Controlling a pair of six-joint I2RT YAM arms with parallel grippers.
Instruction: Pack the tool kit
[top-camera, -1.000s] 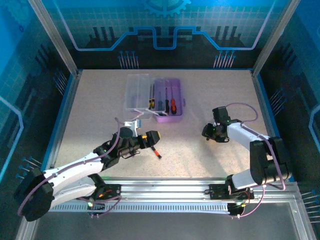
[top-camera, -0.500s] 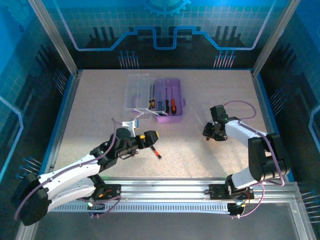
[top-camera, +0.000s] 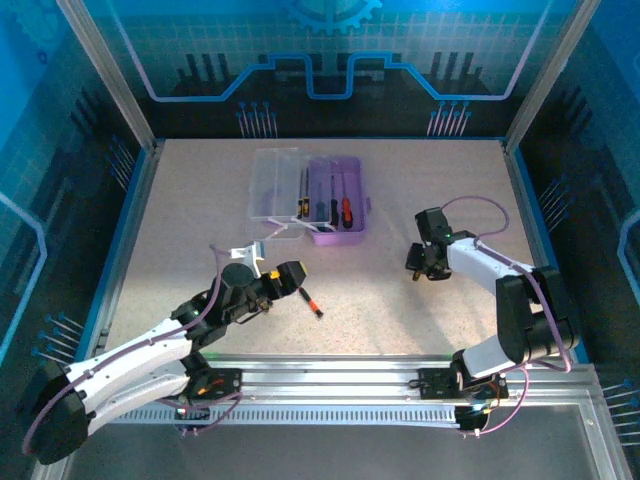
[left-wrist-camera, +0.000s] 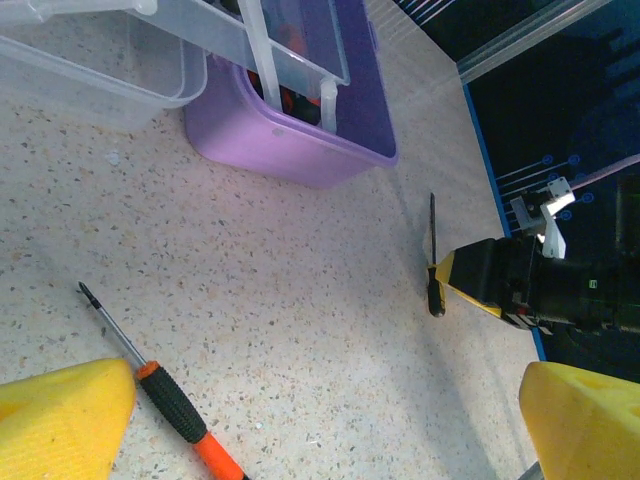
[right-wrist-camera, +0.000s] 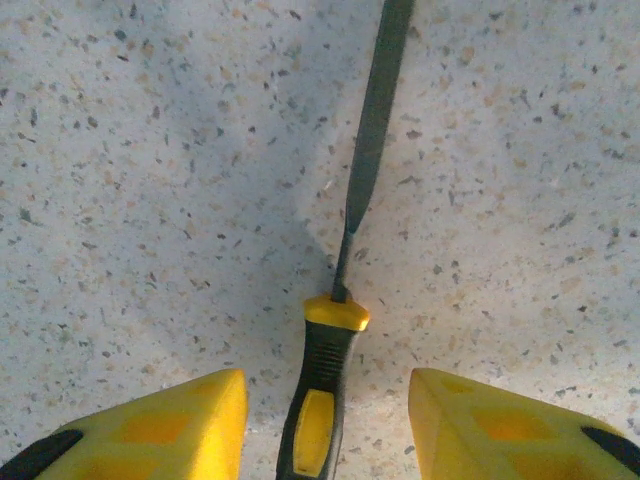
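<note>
While both arms reach over the speckled surface (top-camera: 180, 220), one small purple plastic case (top-camera: 350, 175) lies open at the far middle, its one clear lid (top-camera: 273, 185) flat on the left; I count five screwdrivers (top-camera: 346, 211) inside. One orange-and-black screwdriver (top-camera: 312, 303) lies loose beside the left jaws.

From the left wrist, those jaws stand released wide, that screwdriver near one yellow pad (left-wrist-camera: 60, 420).

From the right wrist, one yellow-and-black-handled tool (right-wrist-camera: 320, 370) lies between the released right jaws, a gap on each side.
</note>
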